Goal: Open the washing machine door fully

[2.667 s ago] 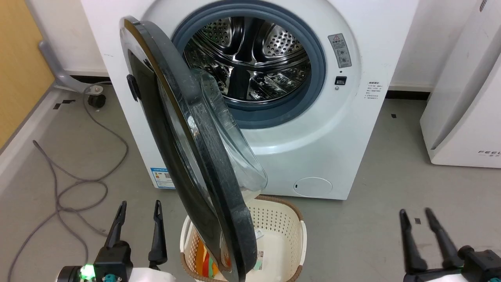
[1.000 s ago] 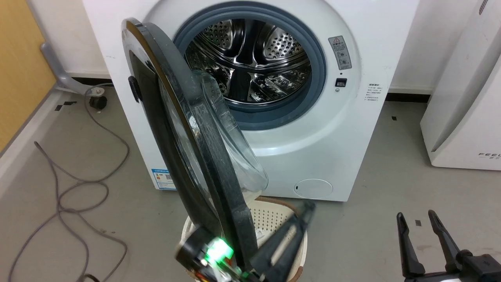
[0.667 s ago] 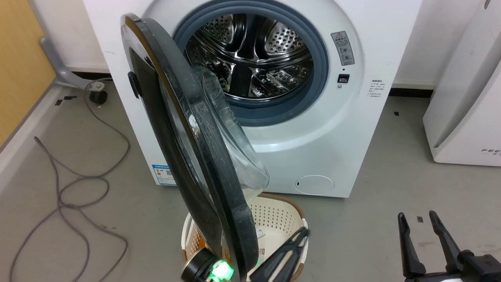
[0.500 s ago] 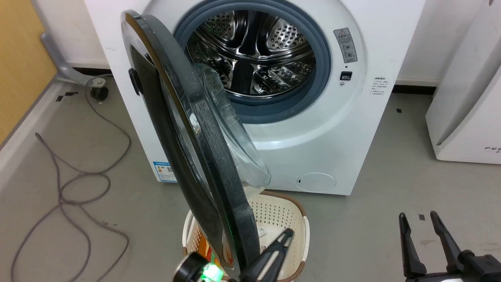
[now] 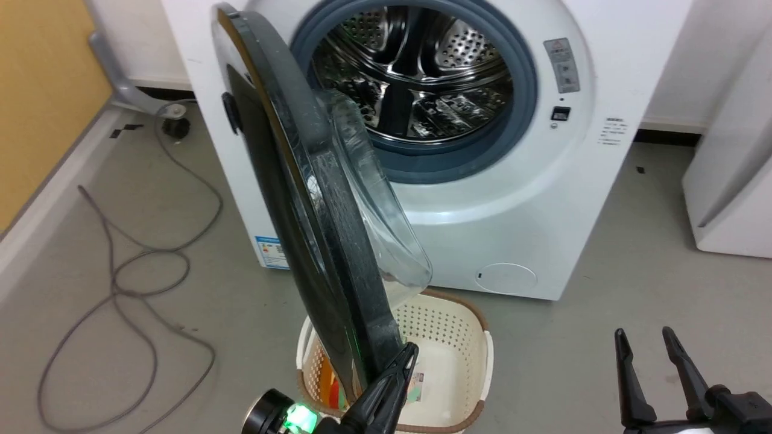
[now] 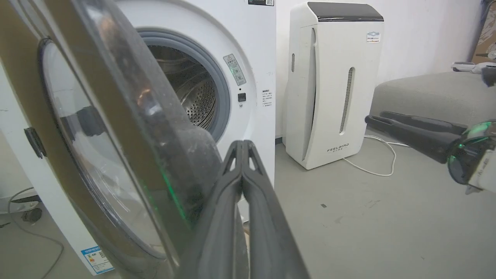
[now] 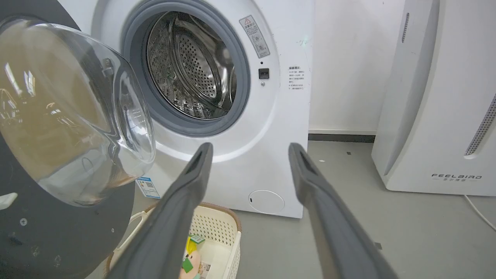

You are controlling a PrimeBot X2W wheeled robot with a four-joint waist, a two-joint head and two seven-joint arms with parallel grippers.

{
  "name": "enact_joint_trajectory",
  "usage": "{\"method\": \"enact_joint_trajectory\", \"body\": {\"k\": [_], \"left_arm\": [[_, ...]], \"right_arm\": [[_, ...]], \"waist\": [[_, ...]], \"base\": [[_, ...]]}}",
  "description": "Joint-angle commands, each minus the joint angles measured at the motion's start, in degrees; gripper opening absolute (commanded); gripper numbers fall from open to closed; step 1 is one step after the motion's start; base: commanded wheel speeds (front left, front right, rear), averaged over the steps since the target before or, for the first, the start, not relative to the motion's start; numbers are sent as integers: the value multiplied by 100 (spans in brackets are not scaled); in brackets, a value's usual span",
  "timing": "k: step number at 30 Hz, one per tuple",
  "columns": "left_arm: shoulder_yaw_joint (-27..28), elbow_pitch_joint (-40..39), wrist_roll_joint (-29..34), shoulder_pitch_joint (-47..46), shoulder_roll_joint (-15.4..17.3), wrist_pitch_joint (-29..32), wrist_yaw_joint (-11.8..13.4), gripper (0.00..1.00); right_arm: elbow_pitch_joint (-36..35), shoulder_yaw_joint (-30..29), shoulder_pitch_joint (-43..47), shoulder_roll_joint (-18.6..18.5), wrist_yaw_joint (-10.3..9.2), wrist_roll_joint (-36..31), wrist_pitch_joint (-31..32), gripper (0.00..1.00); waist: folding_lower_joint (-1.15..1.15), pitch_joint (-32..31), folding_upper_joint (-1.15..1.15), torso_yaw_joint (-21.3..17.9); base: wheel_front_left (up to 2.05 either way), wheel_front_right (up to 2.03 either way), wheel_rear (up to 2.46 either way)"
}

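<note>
Washing machine (image 5: 518,205) as the biggest thing here: white front-loader, steel drum (image 5: 422,72) bare inside a grey rubber rim. Next in size, washing machine door (image 5: 301,181): glossy black, swung out from the robot's left side of the opening, roughly halfway round and edge-on to the head camera, clear glass bowl (image 5: 392,229) bulging back toward the drum. Judged not yet fully open. Under its lower rim, a perforated cream laundry basket (image 5: 452,325) on the grey floor (image 5: 603,301), close beneath but seemingly below the sweep of the door. Then left pincer (image 5: 409,352): fingers pressed together into a single blade, holding nothing, tip up against or just beside the inner side of the door's lower rim; cannot tell whether truly touching. Right pincer (image 5: 642,334): fingers spread, holding nothing, well apart from the door at the lower right of the head view.

Looks like a push from the inside face. To do it well: keep the closed blade on the dark rim rather than on the glass; press toward the robot's left and follow the door's own arc instead of a straight line, so as not to slide off the rounded edge; move slowly and evenly, easing off as resistance builds at the end of travel; stay above the basket; leave the right arm parked clear. Smallest last: thin grey cable (image 5: 111,265) looped on the floor off to the left, worth keeping the base away from
</note>
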Motion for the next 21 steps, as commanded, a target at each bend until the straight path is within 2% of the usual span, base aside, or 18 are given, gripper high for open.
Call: {"method": "enact_joint_trajectory", "body": {"k": [1, 21], "left_arm": [[126, 40, -27, 82, 51, -21, 62, 0], [635, -263, -4, 571, 219, -21, 272, 0]], "right_arm": [[10, 4, -78, 25, 5, 40, -26, 100], [73, 31, 26, 25, 5, 87, -26, 100]], "waist": [[0, 3, 0, 77], [0, 35, 0, 1054]], "base": [[0, 0, 0], [0, 0, 0]]}}
